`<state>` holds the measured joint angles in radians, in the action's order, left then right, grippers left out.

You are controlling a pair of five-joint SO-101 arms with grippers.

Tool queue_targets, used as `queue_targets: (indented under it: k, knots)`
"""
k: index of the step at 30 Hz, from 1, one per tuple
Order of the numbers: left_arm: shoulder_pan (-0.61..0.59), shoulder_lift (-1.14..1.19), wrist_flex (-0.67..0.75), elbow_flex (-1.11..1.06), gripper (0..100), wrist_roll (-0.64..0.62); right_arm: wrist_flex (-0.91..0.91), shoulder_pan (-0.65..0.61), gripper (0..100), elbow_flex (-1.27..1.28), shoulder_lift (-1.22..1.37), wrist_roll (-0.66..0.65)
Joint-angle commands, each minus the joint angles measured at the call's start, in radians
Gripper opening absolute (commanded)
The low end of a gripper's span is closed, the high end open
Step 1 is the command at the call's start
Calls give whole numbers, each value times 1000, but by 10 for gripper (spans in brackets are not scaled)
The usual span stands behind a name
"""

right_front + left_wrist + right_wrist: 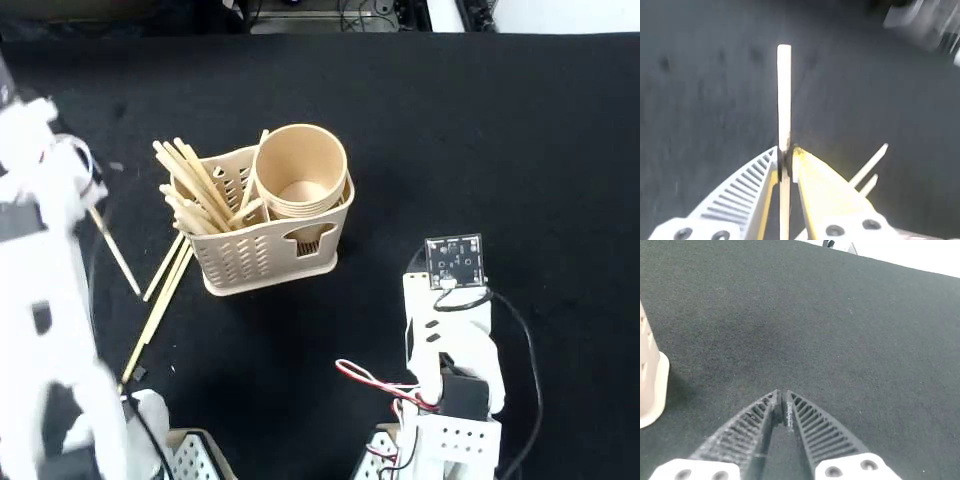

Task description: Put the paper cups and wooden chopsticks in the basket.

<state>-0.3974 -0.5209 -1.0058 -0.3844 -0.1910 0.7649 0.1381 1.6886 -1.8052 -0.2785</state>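
Holding one chopstick (pixel 784 95) clenched in left gripper (pixel 785 155), long axis pointing straight out | basket (pixel 265 255) lies right of it, mid-frame in high view | right gripper (pixel 783 402) closed, empty.

Basket (pixel 647 365) wholly within high view.

A black, felt-like cloth covers the table (pixel 540 140) from edge to edge, matte and evenly lit with no hard shadows. Beyond its far edge, at twelve o'clock in the high view, lie dark cables (pixel 350 12) and what may be a metal frame. At one o'clock a white surface (pixel 570 14) begins.
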Motion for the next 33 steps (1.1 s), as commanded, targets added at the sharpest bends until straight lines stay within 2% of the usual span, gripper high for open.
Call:
queue_targets:
  k: [1,7,9,11,16,21,28,33]
  knots:
    - [13,-474,296,-311,29,-8,-2,-12,21,-5,-65,-11]
    - [24,-971,669,-602,29,-8,2,-14,21,-5,-65,-11]
    - [79,-1083,773,-642,29,-8,5,-35,21,-5,-62,-11]
    - [159,-1155,810,-634,29,-5,5,-40,21,-5,-62,-11]
    - [348,-1175,776,-542,29,0,5,-38,21,-5,-62,-11]
    - [495,-1065,732,-513,29,0,5,-38,21,-5,-62,-11]
    - [512,-910,723,-575,32,-2,5,-38,21,-5,-62,-11]
    - [513,-899,554,-567,90,-6,5,-37,21,-5,-62,-11]
